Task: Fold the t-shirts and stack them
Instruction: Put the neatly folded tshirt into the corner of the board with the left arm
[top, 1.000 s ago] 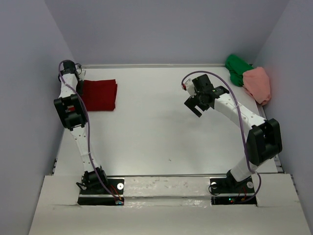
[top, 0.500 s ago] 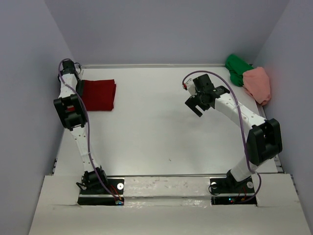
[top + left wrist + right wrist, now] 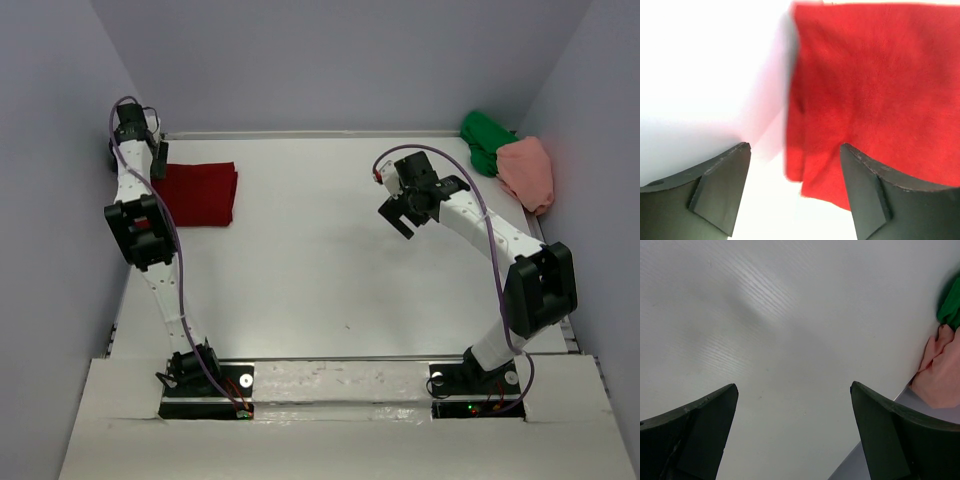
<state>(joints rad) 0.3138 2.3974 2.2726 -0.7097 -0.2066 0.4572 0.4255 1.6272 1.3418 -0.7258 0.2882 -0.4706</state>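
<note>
The dark red t-shirt lies folded flat at the table's far left; in the left wrist view this shirt fills the upper right. My left gripper hangs over its left edge, and in its own view the gripper is open with nothing between the fingers. The green t-shirt and the salmon pink t-shirt lie bunched in the far right corner. My right gripper hovers over bare table left of them, and its own view shows the gripper open and empty, with the pink shirt at the right edge.
The white table is closed in by grey walls on the left, back and right. The left wall stands close beside my left arm. Both arm bases sit at the near edge.
My left gripper has opened, let go of the dark red t-shirt and drawn up and back toward the far left corner. The shirt's right edge still lies flat. The right arm has not moved.
</note>
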